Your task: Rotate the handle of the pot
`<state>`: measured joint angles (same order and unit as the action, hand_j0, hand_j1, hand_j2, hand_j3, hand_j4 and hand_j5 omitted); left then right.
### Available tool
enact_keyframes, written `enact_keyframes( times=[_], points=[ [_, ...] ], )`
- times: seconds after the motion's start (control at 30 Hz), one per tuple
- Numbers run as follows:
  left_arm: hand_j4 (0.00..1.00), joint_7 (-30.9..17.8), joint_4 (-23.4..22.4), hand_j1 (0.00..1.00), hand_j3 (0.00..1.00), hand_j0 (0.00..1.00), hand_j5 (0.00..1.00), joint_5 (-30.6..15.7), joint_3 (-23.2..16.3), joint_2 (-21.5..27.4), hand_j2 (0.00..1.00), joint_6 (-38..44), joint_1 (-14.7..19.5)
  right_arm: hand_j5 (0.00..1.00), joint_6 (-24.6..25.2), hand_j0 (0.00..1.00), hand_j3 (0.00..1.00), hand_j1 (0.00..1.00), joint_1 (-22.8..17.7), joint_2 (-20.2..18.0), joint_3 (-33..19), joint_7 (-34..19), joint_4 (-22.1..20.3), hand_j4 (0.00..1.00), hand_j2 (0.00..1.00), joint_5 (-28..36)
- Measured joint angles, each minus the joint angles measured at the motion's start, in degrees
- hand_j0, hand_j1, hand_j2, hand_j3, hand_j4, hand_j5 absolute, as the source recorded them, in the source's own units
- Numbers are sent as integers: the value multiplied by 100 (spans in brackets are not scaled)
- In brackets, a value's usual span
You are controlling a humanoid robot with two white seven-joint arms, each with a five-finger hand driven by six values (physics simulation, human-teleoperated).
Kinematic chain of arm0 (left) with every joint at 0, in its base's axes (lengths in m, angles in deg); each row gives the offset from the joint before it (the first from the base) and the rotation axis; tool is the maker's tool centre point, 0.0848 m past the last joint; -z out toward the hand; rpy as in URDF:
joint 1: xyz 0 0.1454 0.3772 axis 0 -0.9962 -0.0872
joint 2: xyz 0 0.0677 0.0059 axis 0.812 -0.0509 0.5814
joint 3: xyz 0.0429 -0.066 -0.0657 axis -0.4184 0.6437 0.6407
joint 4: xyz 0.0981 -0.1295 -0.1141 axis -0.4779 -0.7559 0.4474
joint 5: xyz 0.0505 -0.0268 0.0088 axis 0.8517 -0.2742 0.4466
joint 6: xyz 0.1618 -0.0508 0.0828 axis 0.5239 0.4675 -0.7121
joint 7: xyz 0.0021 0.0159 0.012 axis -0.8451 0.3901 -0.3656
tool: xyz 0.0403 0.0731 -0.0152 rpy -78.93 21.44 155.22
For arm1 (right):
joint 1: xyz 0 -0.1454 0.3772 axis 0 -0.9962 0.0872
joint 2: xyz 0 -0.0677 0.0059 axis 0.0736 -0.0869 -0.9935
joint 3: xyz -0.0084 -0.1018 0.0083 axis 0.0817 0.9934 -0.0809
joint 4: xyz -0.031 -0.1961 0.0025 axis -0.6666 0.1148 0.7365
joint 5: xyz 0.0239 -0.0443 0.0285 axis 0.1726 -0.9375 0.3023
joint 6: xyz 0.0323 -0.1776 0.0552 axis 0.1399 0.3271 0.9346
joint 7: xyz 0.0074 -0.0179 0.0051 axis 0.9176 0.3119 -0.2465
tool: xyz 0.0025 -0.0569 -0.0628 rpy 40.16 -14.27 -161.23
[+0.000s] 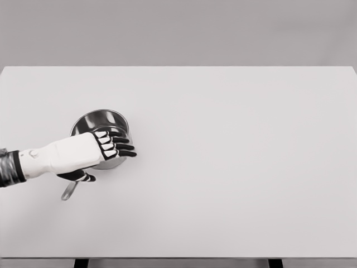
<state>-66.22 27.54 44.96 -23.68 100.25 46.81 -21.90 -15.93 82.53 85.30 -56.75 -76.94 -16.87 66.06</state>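
Left hand (pixel 114 144) lies across the near-right rim of the pot (pixel 95 120), fingers half curled over the wall, thumb low on the near side. Whether they actually pinch the wall or only rest on it: cannot tell. The pot sits on the table (pixel 234 167) directly under and just beyond the hand; its handle (pixel 69 191) sticks out toward the robot, below the wrist, tip just clear of the thumb. Right arm not in view.

Judgement: steel pot, rigid, smooth and likely slippery on the rim; empty as far as visible, so fairly light and apt to slide. Better purchase is the handle itself, near its end, for leverage in turning.
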Motion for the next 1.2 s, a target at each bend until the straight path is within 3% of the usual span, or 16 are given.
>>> enact_keyframes(
  times=[1.2],
  points=[
    [100, -1, -63, 100, 100, 100, 100, 56, 132, 510, 100, 0, -26, 100, 2, 100, 100, 100, 0, 0, 0, -1, 0, 100, 100, 0]
  ],
)
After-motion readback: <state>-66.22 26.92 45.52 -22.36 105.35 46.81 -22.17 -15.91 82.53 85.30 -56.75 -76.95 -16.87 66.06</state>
